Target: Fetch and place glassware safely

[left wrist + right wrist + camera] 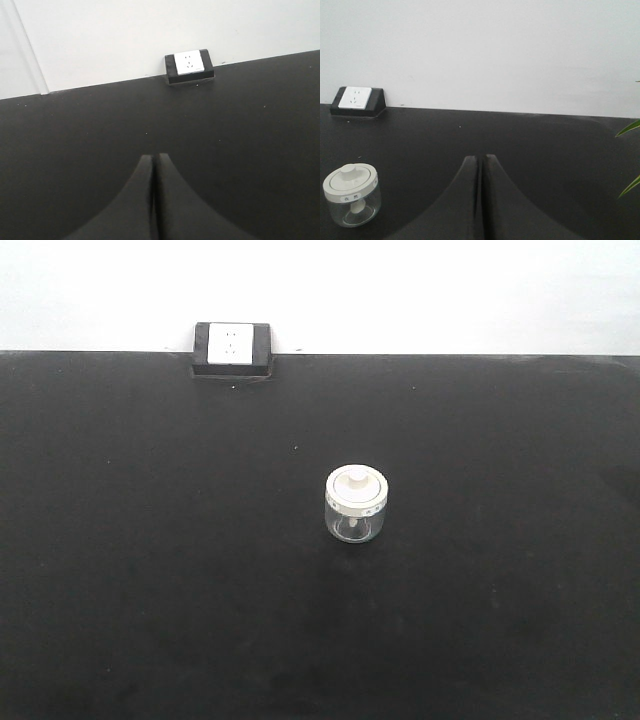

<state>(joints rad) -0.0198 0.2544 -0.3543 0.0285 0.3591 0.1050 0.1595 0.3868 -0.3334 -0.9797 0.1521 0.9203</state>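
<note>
Flat, even light, no hard shadows: the wall (400, 290) blows out near-white in the front view, reads duller grey in both wrist views, and the black table (150, 540) swallows all detail. The jar (356, 504) is the one sharp reference: its lid is bright but not clipped, the glass shows faint highlights, and there's barely a shadow beneath it. The front view is grainy and soft, and the socket (233, 346) behind the jar is washed out; both wrist views blur the near fingers (470, 200) into black.
</note>
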